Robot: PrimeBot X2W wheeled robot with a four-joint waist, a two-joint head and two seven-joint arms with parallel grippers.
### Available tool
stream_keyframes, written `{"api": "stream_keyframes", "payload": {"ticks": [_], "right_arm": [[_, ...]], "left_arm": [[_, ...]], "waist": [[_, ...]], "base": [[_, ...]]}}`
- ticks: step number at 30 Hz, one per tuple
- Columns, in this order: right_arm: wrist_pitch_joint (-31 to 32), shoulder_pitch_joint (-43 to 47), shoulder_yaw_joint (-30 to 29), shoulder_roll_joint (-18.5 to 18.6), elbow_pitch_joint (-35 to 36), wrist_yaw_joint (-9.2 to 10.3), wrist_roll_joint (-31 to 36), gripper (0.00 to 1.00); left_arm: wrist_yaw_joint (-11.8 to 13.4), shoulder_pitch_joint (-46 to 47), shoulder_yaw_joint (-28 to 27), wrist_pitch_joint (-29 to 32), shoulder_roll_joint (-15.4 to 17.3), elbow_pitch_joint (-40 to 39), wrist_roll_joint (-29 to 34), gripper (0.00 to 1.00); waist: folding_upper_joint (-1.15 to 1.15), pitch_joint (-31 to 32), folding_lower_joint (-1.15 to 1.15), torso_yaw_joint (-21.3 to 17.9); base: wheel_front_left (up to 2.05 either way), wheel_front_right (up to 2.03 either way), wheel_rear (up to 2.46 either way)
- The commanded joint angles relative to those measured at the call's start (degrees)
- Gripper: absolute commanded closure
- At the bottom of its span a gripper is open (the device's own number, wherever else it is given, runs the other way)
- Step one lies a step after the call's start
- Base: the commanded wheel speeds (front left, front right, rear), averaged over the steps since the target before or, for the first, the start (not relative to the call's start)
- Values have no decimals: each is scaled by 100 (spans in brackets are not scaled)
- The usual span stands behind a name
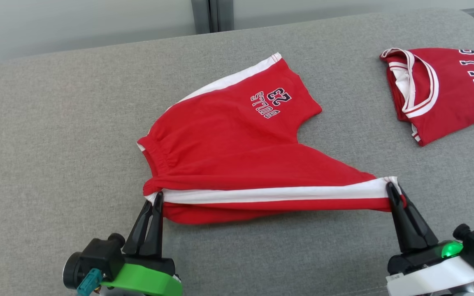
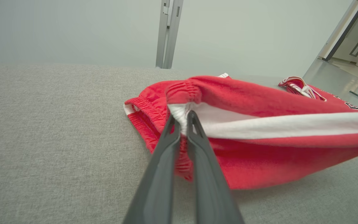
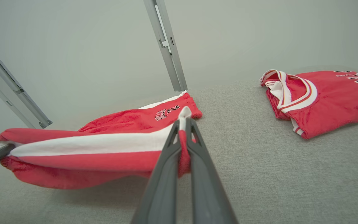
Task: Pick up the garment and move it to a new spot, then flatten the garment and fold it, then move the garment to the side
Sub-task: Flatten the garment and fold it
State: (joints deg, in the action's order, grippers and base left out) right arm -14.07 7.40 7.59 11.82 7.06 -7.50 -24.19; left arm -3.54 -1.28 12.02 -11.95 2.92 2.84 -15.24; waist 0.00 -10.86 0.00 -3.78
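The garment (image 1: 228, 139) is a pair of red shorts with white side stripes and a dark "BULLS 23" print, spread on the grey cushion (image 1: 56, 135). Its near edge is lifted and stretched taut between my two grippers. My left gripper (image 1: 157, 198) is shut on the waistband corner, seen close up as bunched elastic on the shorts (image 2: 259, 102) at the left gripper (image 2: 183, 119). My right gripper (image 1: 391, 187) is shut on the leg-hem corner, where the white stripe ends; the right wrist view shows that gripper (image 3: 183, 119) pinching the shorts (image 3: 104, 140).
A folded red jersey (image 1: 447, 90) with white neck trim and "BULLS" lettering lies at the far right of the cushion, also as the jersey (image 3: 318, 99). A pale wall with a metal post (image 1: 212, 15) runs behind the cushion's back edge.
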Motion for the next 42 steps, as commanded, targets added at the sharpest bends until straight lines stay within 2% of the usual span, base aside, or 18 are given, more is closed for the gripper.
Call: {"api": "stream_keyframes", "payload": {"ticks": [1,8,14,18,25,30,35,36,37,38,39,42], "right_arm": [[57,52,-89,60,112,2,26,100],[284,-504,-202,346,243,2,12,100],[443,-1665,-142,748,-179,2,-180,100],[598,-2802,190,1068,-855,3,-380,100],[657,-4726,830,1506,-2612,5,-805,100],[523,-5627,1302,1593,-3610,6,-966,100],[259,-6228,1771,1543,-4369,5,-1072,100],[220,-6299,1838,1513,-4483,5,-1097,96],[163,-6370,1935,1481,-4615,5,-1072,51],[113,-6417,1991,1451,-4698,5,-1056,15],[35,-6458,2010,1432,-4773,5,-1041,0],[-89,-6401,1980,1355,-4849,5,-889,0]], "left_arm": [[49,-116,5,71,50,-134,29,100],[-19,303,84,362,50,-192,-146,100],[-81,1180,137,418,37,141,-259,100],[-111,1794,197,346,25,474,-340,100],[-124,2789,511,143,13,1197,-649,100],[-26,3288,822,-52,12,1622,-938,100],[-33,3715,1186,-173,9,2048,-1201,100],[-44,3776,1251,-178,10,2139,-1213,100],[-49,3830,1309,-189,10,2246,-1261,75],[-45,3862,1336,-195,10,2317,-1301,56],[-20,3892,1363,-218,10,2388,-1331,0],[136,3902,1353,-283,11,2449,-1219,0]], "waist": [[0,-6,0,7],[0,-307,0,155],[0,-1086,0,505],[0,-1522,0,740],[0,-1945,0,1268],[0,-2064,0,1481],[0,-2138,0,1547],[0,-2141,0,1547],[0,-2137,0,1537],[0,-2126,0,1521],[0,-2111,0,1496],[0,-2029,0,1418]], "base": [[0,0,0],[0,0,0],[0,0,0],[0,0,0],[0,0,0],[0,0,0],[0,0,0],[0,0,0],[0,0,0],[0,0,0],[0,0,0],[0,0,0]]}}
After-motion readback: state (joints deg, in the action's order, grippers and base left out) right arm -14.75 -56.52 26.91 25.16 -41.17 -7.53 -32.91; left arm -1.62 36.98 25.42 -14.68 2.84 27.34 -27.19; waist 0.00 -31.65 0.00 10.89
